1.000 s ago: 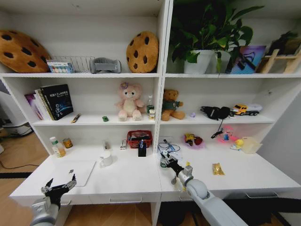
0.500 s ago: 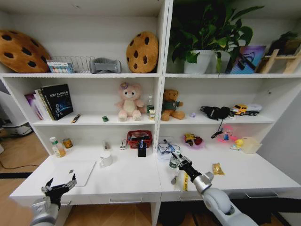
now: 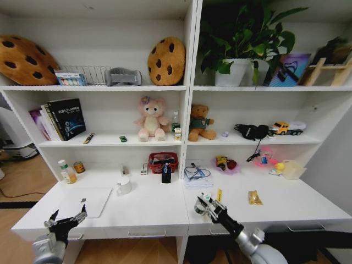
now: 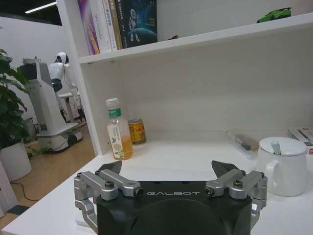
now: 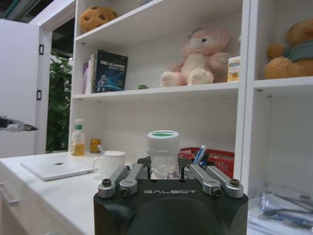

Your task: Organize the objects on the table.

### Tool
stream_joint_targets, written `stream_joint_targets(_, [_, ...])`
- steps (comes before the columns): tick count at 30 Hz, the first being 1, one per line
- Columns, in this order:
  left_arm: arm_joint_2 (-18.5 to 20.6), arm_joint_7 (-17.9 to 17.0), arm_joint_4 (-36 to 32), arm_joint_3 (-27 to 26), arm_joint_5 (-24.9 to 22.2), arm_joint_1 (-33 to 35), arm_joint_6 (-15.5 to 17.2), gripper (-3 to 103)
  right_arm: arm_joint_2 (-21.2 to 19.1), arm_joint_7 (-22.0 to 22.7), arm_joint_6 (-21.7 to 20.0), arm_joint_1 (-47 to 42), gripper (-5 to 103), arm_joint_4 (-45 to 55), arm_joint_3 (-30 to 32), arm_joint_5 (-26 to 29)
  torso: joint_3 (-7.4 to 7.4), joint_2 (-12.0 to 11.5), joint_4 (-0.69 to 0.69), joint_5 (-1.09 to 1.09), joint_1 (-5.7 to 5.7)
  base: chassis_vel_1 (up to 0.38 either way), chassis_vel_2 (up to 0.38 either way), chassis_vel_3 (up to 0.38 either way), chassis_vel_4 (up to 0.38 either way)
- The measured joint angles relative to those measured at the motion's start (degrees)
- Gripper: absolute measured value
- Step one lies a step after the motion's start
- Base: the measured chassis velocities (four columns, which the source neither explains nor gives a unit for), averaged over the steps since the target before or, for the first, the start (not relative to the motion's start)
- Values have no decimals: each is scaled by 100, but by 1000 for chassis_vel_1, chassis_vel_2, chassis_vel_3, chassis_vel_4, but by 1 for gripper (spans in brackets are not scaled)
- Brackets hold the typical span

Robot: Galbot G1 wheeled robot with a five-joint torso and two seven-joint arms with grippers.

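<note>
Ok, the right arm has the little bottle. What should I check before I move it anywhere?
1. Grip: right gripper is shut on the small bottle: ok.
2. Bottle is upright with its cap on: ok.
3. Bottle is lifted off the desk: cannot tell.
4. Left gripper is open and empty, at the desk's front left: ok.
5. Mug and laptop are well apart from the right gripper: ok.
</note>
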Motion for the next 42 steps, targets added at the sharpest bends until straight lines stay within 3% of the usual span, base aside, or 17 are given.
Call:
stream_joint_targets(14, [18,0,-15,-64,-15,65,-20,100,152,-1218,878,-794,27,-717,-115,-520,0,0,1,0,0,0,0,0,0])
stream_joint_targets(22, [-18,-2,-14,2,15,44,-20,100,194,-1657,1373,-744,27,-2148,-118,-668,0,-1,1,2,0,0,0,0,0])
stream_joint_targets(29, [-30,-3,-17,6,42,65,-20,100,315,-1553,1604,-416,27,-3221,-188,-821,1,-1,0,2,0,0,0,0,0])
stream_joint_targets(34, [-27,-7,-43,23,46,66,-15,100,399,-1201,1609,142,27,-4151,-250,-1151,1,-1,2,1,1,0,0,0,0])
stream_joint_targets(38, [-38,-7,-55,25,86,122,-12,100,553,-790,1467,705,27,-4909,-314,-1192,1,-1,2,0,1,0,0,0,0])
stream_joint_targets(42, [-48,-5,-55,38,110,140,-13,100,702,-656,1322,972,27,-5152,-325,-1219,1,-1,2,0,1,0,0,0,0])
